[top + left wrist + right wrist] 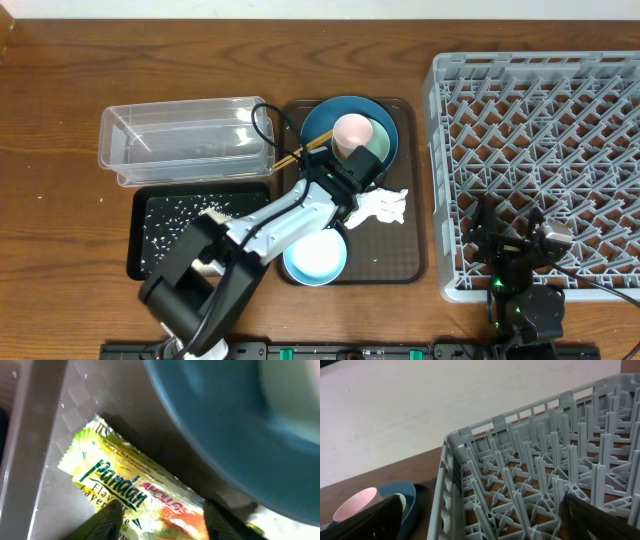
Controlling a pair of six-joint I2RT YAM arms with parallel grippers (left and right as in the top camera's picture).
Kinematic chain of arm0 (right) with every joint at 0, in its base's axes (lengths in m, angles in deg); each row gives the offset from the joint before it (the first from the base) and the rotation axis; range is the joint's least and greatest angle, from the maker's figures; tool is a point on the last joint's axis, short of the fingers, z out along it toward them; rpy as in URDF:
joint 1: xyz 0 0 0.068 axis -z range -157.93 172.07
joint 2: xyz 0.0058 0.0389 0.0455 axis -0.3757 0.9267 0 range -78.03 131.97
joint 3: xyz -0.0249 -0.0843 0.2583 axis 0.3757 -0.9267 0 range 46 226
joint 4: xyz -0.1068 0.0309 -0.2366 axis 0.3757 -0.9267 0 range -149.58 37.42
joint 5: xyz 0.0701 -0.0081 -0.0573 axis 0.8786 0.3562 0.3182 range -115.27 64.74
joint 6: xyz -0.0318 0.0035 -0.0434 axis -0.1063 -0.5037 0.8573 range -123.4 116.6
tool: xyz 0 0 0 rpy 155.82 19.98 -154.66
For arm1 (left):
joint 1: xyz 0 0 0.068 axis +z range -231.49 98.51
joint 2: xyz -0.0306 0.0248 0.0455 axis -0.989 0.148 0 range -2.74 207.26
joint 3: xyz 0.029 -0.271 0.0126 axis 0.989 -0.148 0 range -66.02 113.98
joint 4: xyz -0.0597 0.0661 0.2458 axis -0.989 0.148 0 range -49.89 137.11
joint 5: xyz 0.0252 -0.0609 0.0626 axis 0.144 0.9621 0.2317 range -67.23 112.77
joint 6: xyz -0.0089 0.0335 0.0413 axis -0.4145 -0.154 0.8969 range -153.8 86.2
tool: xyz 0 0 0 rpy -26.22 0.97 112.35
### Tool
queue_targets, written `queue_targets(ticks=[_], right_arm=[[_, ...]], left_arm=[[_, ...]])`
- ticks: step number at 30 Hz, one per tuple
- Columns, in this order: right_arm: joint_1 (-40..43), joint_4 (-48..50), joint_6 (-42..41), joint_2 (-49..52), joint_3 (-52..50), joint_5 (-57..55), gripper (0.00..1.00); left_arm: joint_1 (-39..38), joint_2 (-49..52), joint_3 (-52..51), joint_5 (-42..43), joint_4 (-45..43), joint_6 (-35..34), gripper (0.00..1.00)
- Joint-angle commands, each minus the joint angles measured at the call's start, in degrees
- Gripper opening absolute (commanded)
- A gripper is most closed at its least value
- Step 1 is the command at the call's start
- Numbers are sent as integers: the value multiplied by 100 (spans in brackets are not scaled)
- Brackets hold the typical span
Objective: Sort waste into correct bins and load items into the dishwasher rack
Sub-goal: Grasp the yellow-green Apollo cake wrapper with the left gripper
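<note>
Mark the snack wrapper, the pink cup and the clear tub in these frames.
snack wrapper (131, 491), left wrist view, on its printed front face.
pink cup (351, 131), overhead view, on its open mouth.
clear tub (185, 142), overhead view, on its bare floor.

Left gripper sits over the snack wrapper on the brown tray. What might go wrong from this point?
1. The snack wrapper lies flat on the brown tray between the left gripper's fingers; they may slide over it without catching it.
2. The dark-blue plate sits right beside it, carrying the pink cup; a nudge could upset the stack.
</note>
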Motion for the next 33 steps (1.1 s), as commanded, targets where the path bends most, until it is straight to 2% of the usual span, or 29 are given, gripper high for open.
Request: queue_targets(ticks=[1,8,9,14,23,26,30,33], right_arm=[[33,-24,28,-31,-7,-57,99],[33,-24,28,-31,-7,-59,99],[33,-24,28,-31,-7,-59,99],[33,-24,28,-31,-7,-57,99],[33,-24,28,-31,-7,-57,99],[33,-24,28,-31,-7,-59,99],[33,-24,28,-31,-7,-59,99],[33,-24,28,-31,-7,-59,99]], left_arm=[[28,177,-11,13,17,-48,65],[22,179,-11,26,20,-46,66],[15,179,-11,26,33,-46,64],[11,179,-22,151,31,-46,40],[13,179,-55,146,52,-33,19],[13,162,-52,103,24,308,6],[31,28,-42,-94,31,350,6],[85,-247,4,-227,28,643,6]])
